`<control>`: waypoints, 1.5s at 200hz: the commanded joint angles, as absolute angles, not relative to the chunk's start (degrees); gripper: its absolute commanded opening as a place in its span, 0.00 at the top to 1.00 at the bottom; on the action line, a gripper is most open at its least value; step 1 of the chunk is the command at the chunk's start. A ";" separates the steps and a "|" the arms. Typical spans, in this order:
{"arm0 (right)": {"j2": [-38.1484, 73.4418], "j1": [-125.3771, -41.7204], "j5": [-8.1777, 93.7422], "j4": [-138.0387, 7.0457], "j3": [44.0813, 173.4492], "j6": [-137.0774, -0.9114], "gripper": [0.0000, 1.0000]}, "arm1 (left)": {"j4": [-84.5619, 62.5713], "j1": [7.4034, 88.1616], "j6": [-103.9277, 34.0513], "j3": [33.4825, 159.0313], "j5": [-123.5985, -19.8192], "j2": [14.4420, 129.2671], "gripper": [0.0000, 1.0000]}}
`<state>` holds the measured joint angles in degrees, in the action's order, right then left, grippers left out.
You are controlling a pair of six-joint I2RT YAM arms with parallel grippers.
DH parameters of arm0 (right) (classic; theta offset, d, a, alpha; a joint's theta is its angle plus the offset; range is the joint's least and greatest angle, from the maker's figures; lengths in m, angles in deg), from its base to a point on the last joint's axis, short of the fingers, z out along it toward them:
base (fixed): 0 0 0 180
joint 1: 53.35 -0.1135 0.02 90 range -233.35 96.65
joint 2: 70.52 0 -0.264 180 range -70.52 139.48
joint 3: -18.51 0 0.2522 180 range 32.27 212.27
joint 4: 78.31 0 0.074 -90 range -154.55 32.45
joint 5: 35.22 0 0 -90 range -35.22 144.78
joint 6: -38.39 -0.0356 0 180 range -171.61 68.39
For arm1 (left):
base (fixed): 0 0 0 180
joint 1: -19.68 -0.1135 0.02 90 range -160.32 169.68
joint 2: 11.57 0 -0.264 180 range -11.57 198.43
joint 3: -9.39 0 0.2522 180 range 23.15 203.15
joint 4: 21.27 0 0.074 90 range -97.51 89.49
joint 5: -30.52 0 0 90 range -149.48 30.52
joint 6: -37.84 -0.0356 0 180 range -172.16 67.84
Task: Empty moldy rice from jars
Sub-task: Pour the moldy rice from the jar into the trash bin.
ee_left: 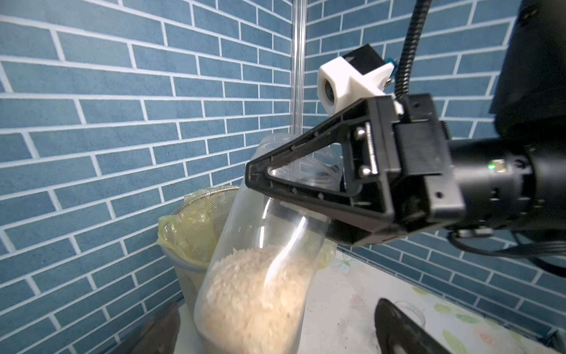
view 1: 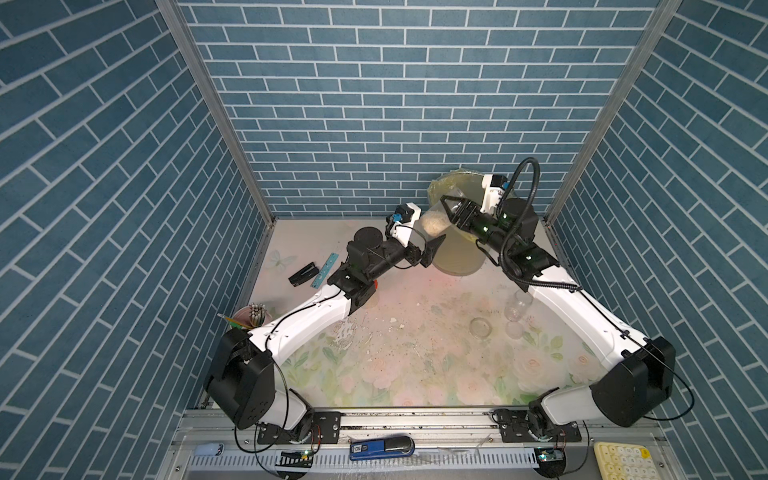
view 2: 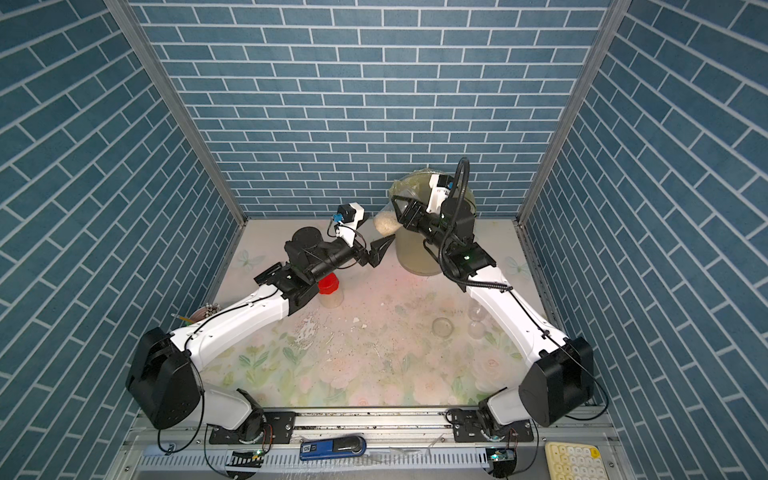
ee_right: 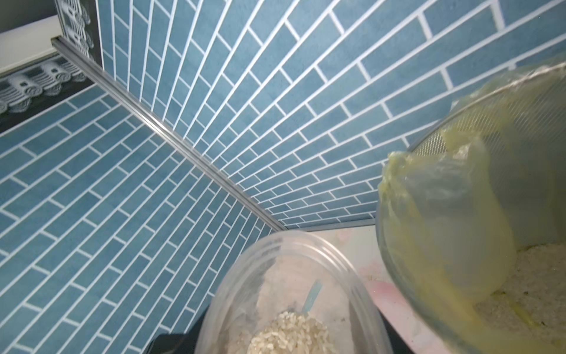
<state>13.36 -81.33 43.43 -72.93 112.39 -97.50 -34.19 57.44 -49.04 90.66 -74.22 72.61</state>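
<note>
Jar (ee_left: 260,245) of moldy rice (ee_left: 254,294), uncapped, clamped in my right gripper (view 1: 448,210) beside the bin (view 1: 457,262); my left gripper (view 1: 434,249) gapes wide, empty, nearby. I should carry the mouth over the rim before tipping fully.

Your left arm (view 1: 307,311) and right arm (view 1: 582,316) wear white shells on the long links, with bulky black housings (view 1: 241,378) at the joints. Each wrist carries a camera (ee_left: 337,82) in a white bracket with a blue plug (view 1: 397,217). Your right gripper (ee_left: 265,190) has black, open triangular fingers (ee_left: 306,141), silver screws (ee_left: 360,132) at their base and a green light (ee_left: 492,166) behind. A ribbed black hose (ee_left: 410,46) loops over the right arm.
</note>
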 commanded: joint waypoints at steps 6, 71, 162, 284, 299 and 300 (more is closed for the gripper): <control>15.87 -78.84 41.90 -68.11 120.73 -104.09 0.83 | -29.49 57.56 -40.50 95.35 -71.70 73.80 0.00; 19.30 -73.45 40.32 -72.60 122.20 -113.51 0.85 | -36.22 57.65 -28.70 94.81 -61.88 75.49 0.00; 24.30 -73.12 46.34 -98.16 112.52 -129.34 0.86 | -51.65 57.30 -11.65 99.66 -63.80 88.25 0.00; 22.31 -73.39 52.68 -99.25 110.91 -141.22 0.88 | -55.12 59.06 6.27 108.30 -58.98 97.23 0.00; 22.20 -73.39 52.86 -99.65 110.52 -142.74 0.88 | -54.34 59.21 6.68 108.63 -58.95 97.49 0.00; 22.16 -73.43 52.90 -99.72 110.47 -142.83 0.88 | -54.26 59.22 6.70 108.65 -58.91 97.49 0.01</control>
